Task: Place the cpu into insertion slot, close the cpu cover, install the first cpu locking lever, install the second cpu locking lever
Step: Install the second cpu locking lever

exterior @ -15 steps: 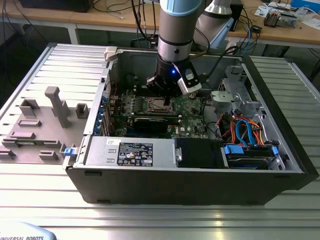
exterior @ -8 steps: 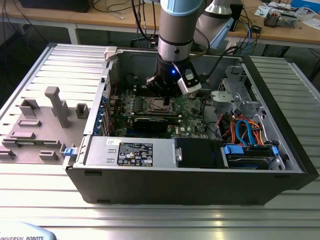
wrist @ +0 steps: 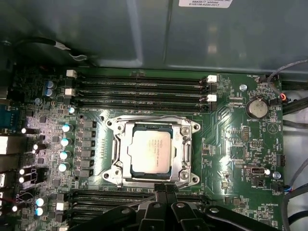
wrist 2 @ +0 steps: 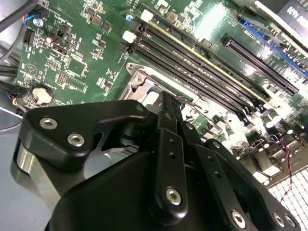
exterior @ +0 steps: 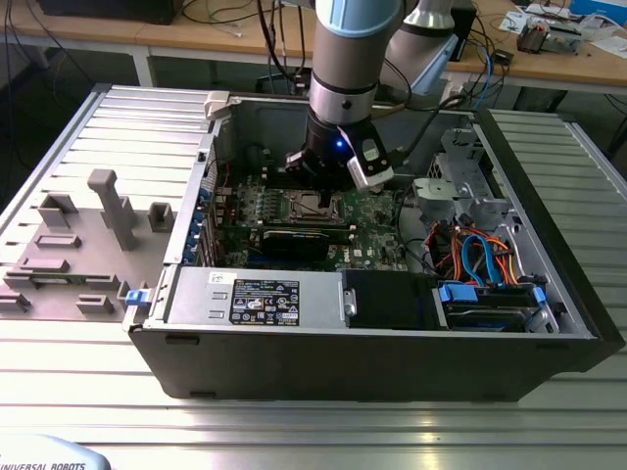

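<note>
Cpu (wrist: 150,153) seated in insertion slot (wrist: 188,129) under lowered cpu cover (wrist: 123,159); claw (wrist: 165,188) at socket's 6 o'clock edge, fingers pinched together, empty, seemingly positioned for lever work.

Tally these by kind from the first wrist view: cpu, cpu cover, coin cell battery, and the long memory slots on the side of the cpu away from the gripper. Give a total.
cpu: 1
cpu cover: 1
coin cell battery: 1
memory slots on that side: 4
Total: 7
</note>
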Available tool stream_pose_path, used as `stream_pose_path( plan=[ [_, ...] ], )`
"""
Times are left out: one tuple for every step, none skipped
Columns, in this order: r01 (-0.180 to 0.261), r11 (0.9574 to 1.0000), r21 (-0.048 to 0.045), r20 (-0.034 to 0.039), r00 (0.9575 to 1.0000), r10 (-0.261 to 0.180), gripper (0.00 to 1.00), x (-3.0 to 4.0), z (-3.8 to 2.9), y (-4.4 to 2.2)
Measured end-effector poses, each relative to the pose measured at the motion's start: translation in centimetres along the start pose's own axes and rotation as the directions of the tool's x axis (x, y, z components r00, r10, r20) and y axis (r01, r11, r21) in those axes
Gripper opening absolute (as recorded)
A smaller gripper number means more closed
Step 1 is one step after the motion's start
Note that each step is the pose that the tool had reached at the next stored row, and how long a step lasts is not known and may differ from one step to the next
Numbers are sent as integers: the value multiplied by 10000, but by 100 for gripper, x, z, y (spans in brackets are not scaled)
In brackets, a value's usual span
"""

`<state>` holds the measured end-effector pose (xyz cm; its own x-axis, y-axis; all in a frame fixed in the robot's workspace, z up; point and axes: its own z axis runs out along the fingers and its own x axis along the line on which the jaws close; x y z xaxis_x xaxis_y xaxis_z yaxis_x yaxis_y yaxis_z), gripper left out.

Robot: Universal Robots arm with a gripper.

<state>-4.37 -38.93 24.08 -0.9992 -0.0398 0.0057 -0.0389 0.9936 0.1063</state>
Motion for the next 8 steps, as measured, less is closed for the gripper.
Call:
stream_pose_path(
  plan=[
    [0, 10000, -35, -1, 10000, 0, 11, 1, 0, -16],
    [0, 10000, -79, -3, 10000, 0, 11, 1, 1, -39],
    [1, 9999, -107, -3, 10000, -1, 11, 2, 2, -49],
    [-2, 9999, -134, -5, 10000, 2, 11, 16, 9, -52],
    [0, 9999, -152, -5, 10000, 0, 11, 32, 14, -52],
    [1, 9998, -189, -5, 10000, -1, 11, 68, 20, -54],
    [0, 9998, -217, -4, 10000, 0, 11, 90, 24, -63],
    [1, 9997, -229, -3, 10000, -1, 11, 97, 23, -75]
  ],
)
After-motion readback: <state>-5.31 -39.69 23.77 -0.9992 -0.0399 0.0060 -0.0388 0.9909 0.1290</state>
